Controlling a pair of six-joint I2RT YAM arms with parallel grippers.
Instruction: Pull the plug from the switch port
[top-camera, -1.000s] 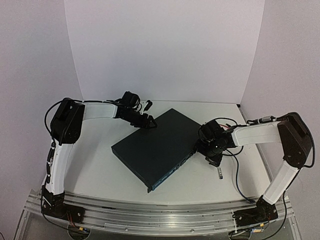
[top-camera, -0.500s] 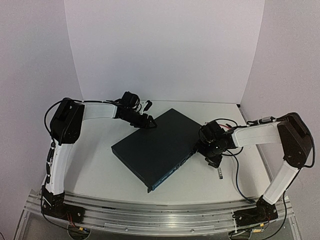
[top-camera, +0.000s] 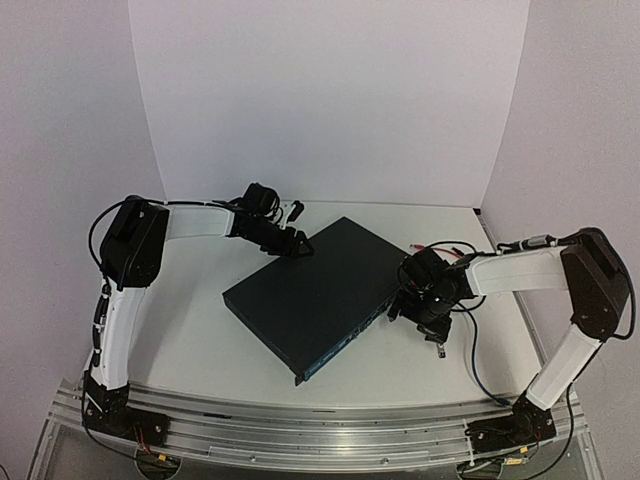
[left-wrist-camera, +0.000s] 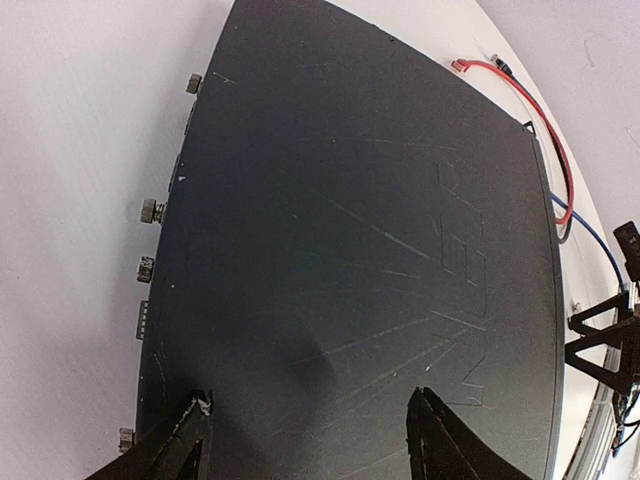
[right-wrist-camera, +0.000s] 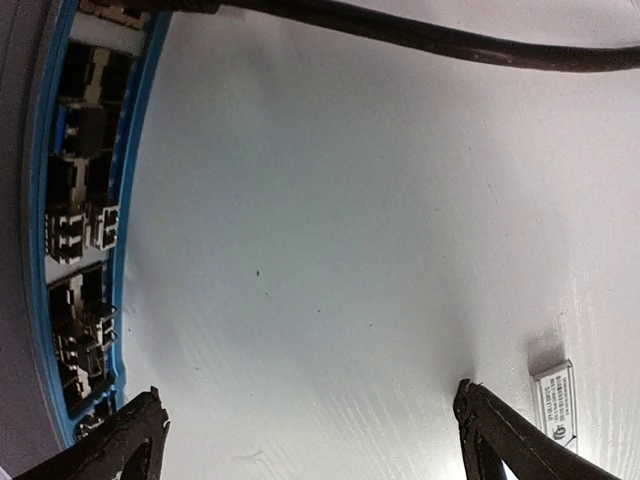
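The switch (top-camera: 315, 295) is a flat dark box lying at an angle mid-table. Its port face with a blue rim (right-wrist-camera: 85, 220) fills the left edge of the right wrist view. My right gripper (right-wrist-camera: 310, 435) is open and empty over bare table just right of that face, and it shows in the top view (top-camera: 428, 322). A small silver labelled plug module (right-wrist-camera: 555, 400) lies loose on the table by my right finger, and it shows in the top view (top-camera: 437, 349). My left gripper (left-wrist-camera: 310, 435) is open over the switch's top (left-wrist-camera: 350, 250) at its far left edge.
A black cable (right-wrist-camera: 400, 35) crosses the top of the right wrist view toward the upper end of the port face; its end is cut off. Red (left-wrist-camera: 540, 130) and blue (left-wrist-camera: 590, 250) wires lie beyond the switch's right side. White walls stand close behind and at both sides.
My right gripper has shifted slightly toward the near edge, beside the port face. The left arm, the switch and the silver module have not moved.
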